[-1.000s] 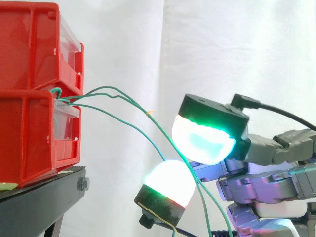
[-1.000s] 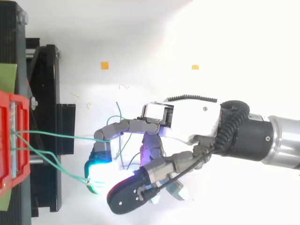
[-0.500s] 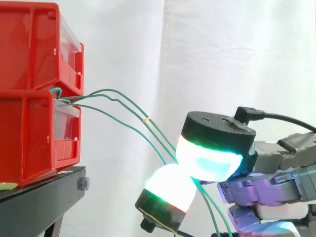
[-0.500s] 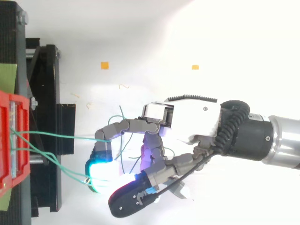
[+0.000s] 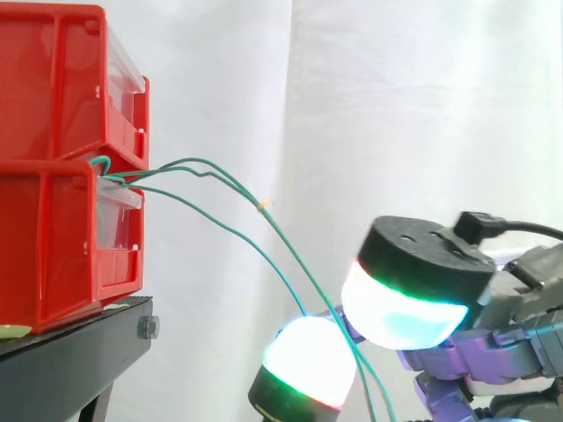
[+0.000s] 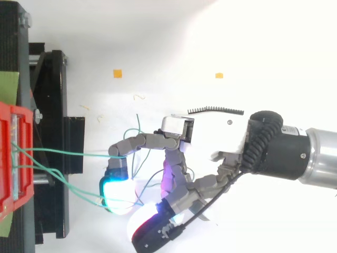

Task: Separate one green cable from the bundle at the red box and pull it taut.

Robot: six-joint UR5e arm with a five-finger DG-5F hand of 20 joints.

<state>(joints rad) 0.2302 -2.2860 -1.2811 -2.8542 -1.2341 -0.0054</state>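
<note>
1. Hand [image 6: 210, 137]: reaching in from the right edge of the top view, fingers curled, partly open around the green cables [image 5: 290, 243].
2. Two glowing pads [image 5: 400, 308], white and cyan with a green rim, near each other low in the side view; cables passing down between them.
3. Below the pads: cables running on downward and out of the side view. In the top view, loose loops of cable lying under the fingers.
4. From the pads toward the left: cables rising in a slope to the red bins, well apart from the hand. Rather straight in the lower part, with some small bends close to the bins.
5. Small pale tag [image 5: 264, 204] on the cables, about halfway along the slope; too small to read any print.
6. Lower red bin [image 5: 53, 255] with a clear drawer front [image 5: 119, 220]; cables coming out at the top of this front, just under the upper red bin [image 5: 53, 79]. Other contents of both bins not possible to tell.
7. Both bins stacked on the black stand [image 5: 70, 360], before the white curtain [image 5: 396, 105].
8. In the top view: a strip of green tape [image 6: 8, 87] on the stand and a small orange marker [image 6: 117, 73] on the white floor, without readable writing.
</note>
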